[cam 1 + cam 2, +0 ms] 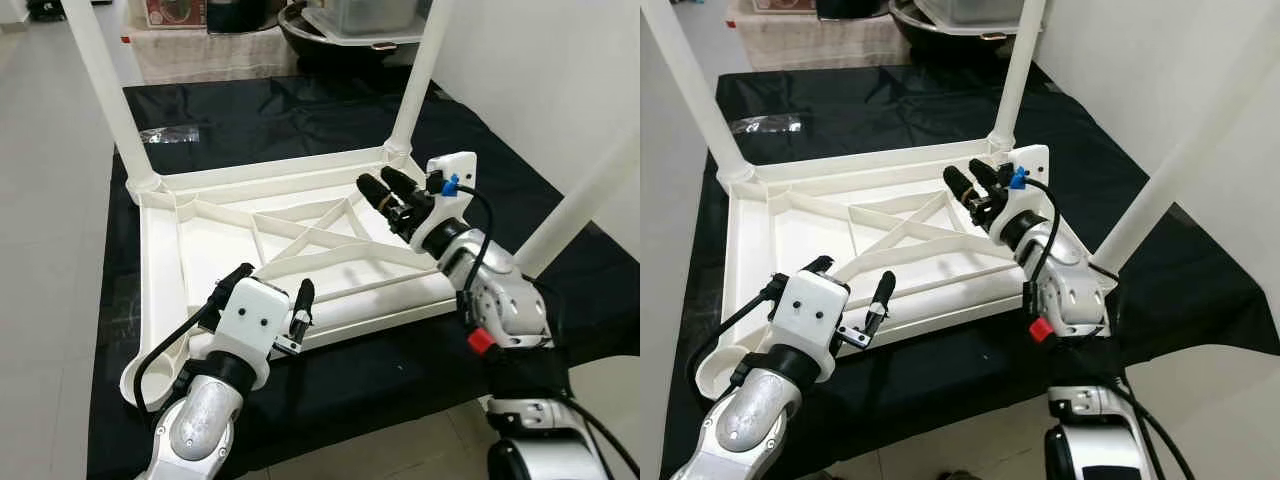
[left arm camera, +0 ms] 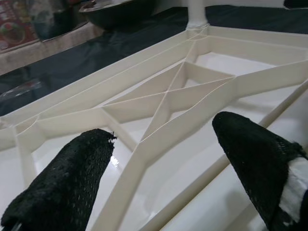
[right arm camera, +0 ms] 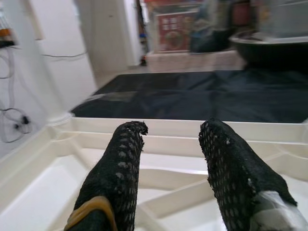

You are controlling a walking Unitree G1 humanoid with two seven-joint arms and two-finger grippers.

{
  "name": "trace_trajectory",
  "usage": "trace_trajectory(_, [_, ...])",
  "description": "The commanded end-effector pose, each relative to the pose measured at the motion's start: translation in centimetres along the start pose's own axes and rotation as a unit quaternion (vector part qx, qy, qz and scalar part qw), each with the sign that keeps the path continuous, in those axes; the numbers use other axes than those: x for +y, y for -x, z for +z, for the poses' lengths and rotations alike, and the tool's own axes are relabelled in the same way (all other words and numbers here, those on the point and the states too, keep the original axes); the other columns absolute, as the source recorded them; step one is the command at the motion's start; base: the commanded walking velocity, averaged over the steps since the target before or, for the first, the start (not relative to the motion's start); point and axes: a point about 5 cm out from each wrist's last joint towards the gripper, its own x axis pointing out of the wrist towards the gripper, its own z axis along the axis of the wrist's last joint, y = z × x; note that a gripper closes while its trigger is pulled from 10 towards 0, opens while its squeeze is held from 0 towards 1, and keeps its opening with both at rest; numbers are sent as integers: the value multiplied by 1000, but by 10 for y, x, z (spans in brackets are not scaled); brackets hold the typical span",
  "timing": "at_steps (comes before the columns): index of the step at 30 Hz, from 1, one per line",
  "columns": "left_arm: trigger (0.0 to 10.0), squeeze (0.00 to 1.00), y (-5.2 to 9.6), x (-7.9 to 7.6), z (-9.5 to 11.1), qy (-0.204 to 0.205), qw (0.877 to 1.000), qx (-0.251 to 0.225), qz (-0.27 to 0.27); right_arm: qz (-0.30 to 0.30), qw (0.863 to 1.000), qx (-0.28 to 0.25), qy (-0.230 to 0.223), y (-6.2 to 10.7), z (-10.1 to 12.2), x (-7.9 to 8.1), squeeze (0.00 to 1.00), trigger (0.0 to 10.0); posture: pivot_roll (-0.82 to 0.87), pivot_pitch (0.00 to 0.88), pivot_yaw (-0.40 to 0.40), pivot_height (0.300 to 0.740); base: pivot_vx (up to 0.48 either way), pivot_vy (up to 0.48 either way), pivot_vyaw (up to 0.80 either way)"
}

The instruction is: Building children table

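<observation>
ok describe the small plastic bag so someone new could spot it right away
On the black cloth lies a white upturned table. Past its far left leg, the bag lies flat on the cloth: small, clear and glinting, the one loose item there.

The white plastic children's table (image 1: 300, 240) lies upside down on a black cloth, its ribbed underside with crossed braces facing up, three round legs (image 1: 105, 90) standing upright from its corners, the near left corner socket (image 1: 145, 378) empty.
</observation>
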Motion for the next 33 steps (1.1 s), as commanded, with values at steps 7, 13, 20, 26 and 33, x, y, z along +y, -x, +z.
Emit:
trace_trajectory(7, [10000, 0, -1, 4, -3, -6, 1000, 6, 12, -27, 999, 8, -26, 7, -7, 6, 0, 10000, 96, 90, -81, 740, 0, 0, -113])
trace_trajectory(13, [10000, 0, -1, 5, -4, -5, 1000, 7, 15, -34, 999, 10, -29, 9, -6, 7, 0, 10000, 94, 90, -79, 740, 0, 0, -525])
trace_trajectory(20, [10000, 0, -3, 7, -4, -7, 1000, 5, 20, -36, 999, 8, -23, 10, -7, 13, 0, 10000, 98, 85, -78, 740, 0, 0, 0])
trace_trajectory(26, [10000, 0, -2, 4, -6, -3, 1000, 11, 14, -45, 999, 13, -21, 12, -8, 14, 0, 10000, 96, 71, -76, 740, 0, 0, 0])
trace_trajectory(33, [10000, 0, -3, 3, -7, -2, 1000, 11, 14, -42, 999, 10, -15, 13, -7, 15, 0, 10000, 96, 64, -74, 740, 0, 0, 0])
